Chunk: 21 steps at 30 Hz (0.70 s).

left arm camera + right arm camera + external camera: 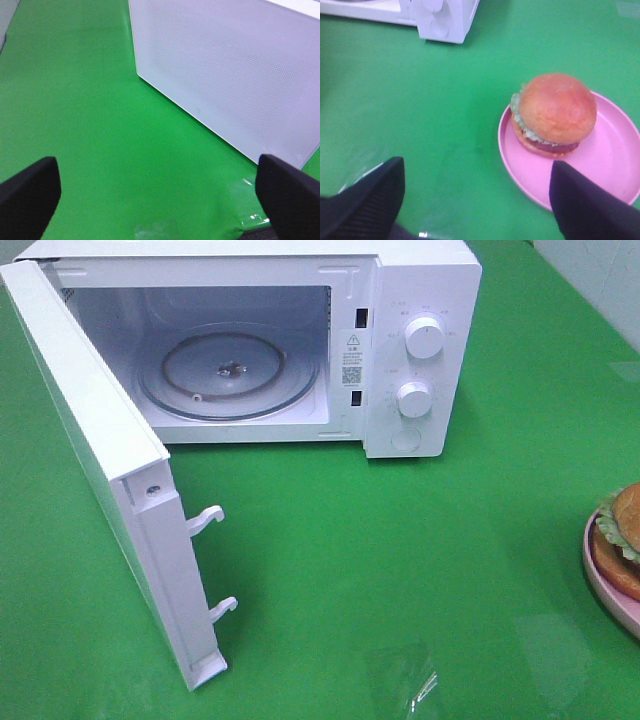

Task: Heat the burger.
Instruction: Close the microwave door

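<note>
A green tabletop point(400, 570) carries a white microwave point(420, 350) at upper frame, its door point(110, 480) swung wide. The burger point(625, 525) sits on a pink plate point(605, 585) at the right edge. Both the left claw point(157, 192) and the right claw point(477, 200) gape apart, empty.

Count: one microwave point(400, 340), one burger point(553, 114), one pink plate point(615, 165), two grippers.
Detail: microwave has one open door point(90, 440), one glass turntable point(228, 370), two knobs, two door latch hooks; one left gripper point(155, 187), one right gripper point(477, 200); one green tabletop point(400, 570).
</note>
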Tool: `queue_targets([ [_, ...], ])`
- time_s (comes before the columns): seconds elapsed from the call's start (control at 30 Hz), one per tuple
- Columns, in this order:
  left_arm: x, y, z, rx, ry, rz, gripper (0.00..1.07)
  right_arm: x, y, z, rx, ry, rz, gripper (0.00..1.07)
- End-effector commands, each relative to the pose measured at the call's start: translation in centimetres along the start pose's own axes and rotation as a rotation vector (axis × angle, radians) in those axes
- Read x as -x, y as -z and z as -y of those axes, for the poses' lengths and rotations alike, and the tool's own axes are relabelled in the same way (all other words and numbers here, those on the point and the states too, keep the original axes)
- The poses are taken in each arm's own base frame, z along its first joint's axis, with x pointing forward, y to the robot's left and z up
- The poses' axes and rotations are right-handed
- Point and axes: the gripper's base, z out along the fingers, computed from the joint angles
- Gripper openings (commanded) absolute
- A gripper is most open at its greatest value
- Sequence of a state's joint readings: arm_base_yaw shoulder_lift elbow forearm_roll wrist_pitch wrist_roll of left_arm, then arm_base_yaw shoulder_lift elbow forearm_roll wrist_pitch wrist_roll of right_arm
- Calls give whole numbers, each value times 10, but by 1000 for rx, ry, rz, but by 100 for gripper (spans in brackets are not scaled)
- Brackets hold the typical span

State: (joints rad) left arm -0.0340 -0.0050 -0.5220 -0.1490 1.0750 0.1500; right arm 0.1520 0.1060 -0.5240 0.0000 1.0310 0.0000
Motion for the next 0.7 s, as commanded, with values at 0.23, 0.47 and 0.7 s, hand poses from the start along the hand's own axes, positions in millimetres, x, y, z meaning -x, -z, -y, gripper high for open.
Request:
queue_targets([
  [0.23, -1, 0, 0, 6, 7, 8, 98, -11, 12, -1, -59, -33, 175, 75],
  [0.47, -1, 0, 0, 6, 6, 8, 98, -11, 12, -1, -59, -33, 173, 75],
  [0.7, -1, 0, 0, 6, 6, 8, 98, -11, 12, -1, -59, -33, 173, 75],
])
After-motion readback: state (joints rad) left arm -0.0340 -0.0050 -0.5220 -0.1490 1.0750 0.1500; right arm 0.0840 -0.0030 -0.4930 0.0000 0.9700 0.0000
